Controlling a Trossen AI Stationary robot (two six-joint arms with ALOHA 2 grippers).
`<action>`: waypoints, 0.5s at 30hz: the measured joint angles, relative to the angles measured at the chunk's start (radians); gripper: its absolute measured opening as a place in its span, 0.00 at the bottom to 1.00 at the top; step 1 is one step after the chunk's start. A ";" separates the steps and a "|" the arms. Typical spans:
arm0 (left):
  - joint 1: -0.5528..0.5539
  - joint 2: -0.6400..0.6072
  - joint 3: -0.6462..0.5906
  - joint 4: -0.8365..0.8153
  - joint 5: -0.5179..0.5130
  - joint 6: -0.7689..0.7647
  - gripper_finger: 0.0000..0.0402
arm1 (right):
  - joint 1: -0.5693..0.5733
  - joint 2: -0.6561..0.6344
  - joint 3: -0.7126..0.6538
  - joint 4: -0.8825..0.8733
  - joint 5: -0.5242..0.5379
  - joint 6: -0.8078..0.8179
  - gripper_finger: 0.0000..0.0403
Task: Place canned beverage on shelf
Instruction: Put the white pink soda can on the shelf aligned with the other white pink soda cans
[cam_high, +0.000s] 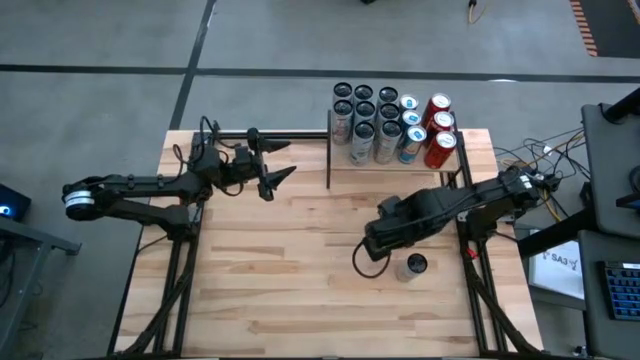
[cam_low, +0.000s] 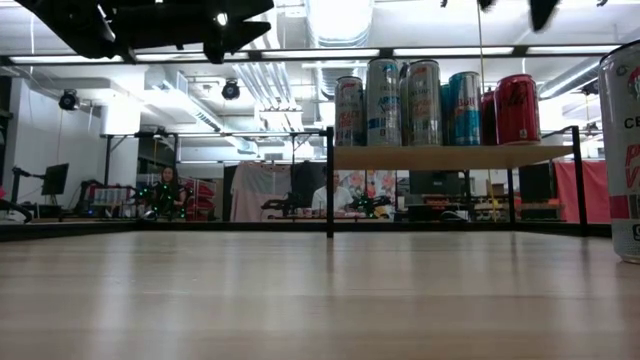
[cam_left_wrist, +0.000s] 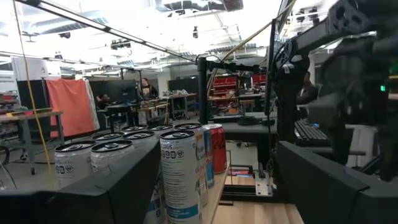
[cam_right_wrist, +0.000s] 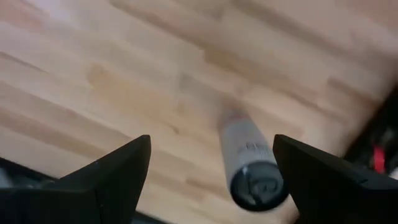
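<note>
A white-and-pink canned beverage (cam_high: 416, 265) with a dark top stands upright on its base on the tabletop, right of centre; it also shows at the low view's right edge (cam_low: 622, 150). My right gripper (cam_right_wrist: 211, 177) points down, open, above the table. The can (cam_right_wrist: 252, 171) shows between its fingers, untouched. The shelf (cam_low: 450, 157), a small light-wood board on black posts at the table's far right, carries several upright cans (cam_high: 390, 125). My left gripper (cam_high: 279, 162) hangs open in the air just left of the shelf, pointing toward it.
Black posts (cam_high: 328, 150) frame the shelf, and a black rail (cam_high: 270, 132) runs along the table's far edge. The shelf's cans (cam_left_wrist: 180, 174) stand close in front of my left gripper. Bare plank tabletop (cam_high: 280, 270) lies left of the lone can.
</note>
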 joint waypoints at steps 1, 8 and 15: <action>0.000 0.000 0.000 -0.003 0.000 0.000 0.76 | 0.001 0.002 -0.020 0.000 -0.034 0.008 0.81; 0.000 0.000 0.000 -0.013 0.000 0.001 0.76 | 0.036 0.008 -0.132 0.001 -0.177 0.076 0.81; 0.000 0.000 0.000 -0.013 0.000 0.001 0.76 | 0.079 0.003 -0.217 0.000 -0.253 0.100 0.81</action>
